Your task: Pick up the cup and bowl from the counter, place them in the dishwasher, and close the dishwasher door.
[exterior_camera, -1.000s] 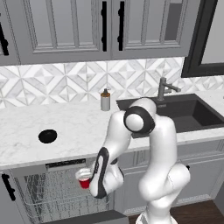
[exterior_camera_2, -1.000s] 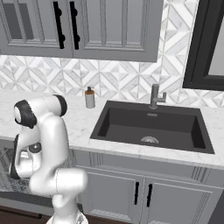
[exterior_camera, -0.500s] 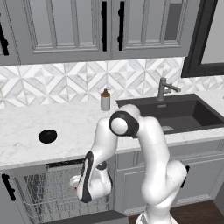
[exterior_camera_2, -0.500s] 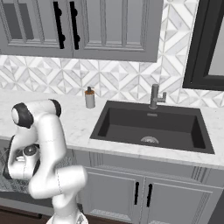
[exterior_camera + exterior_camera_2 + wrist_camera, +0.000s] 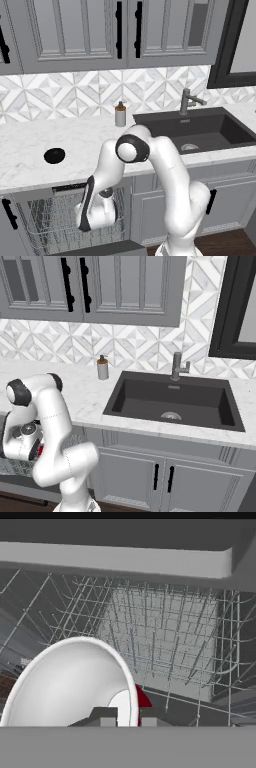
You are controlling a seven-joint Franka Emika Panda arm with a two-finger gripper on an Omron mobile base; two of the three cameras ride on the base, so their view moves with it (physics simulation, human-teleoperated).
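Note:
My gripper (image 5: 127, 721) is shut on the rim of the red cup (image 5: 70, 687). Its white rim and pale inside loom close in the hand view, with a sliver of red wall by the right fingertip (image 5: 148, 720). The hand (image 5: 98, 212) hangs above the dishwasher's grey wire rack (image 5: 45, 227) and hides the cup in the left base view. A red sliver of the cup (image 5: 40, 450) peeks out beside the hand in the right base view. The black bowl (image 5: 54, 155) sits on the white counter (image 5: 30, 145) above the dishwasher. The dishwasher door (image 5: 95, 248) lies folded down.
A grey soap dispenser (image 5: 120, 115) stands at the back of the counter, left of the dark sink (image 5: 195, 131) and its tap (image 5: 187, 101). Rack wires (image 5: 165, 637) lie below the cup, ahead and to the sides. Grey cabinet doors (image 5: 165, 481) sit under the sink.
The arm has folded downward and carried the cup leftward and a little lower over the rack. The bowl has stayed put on the counter.

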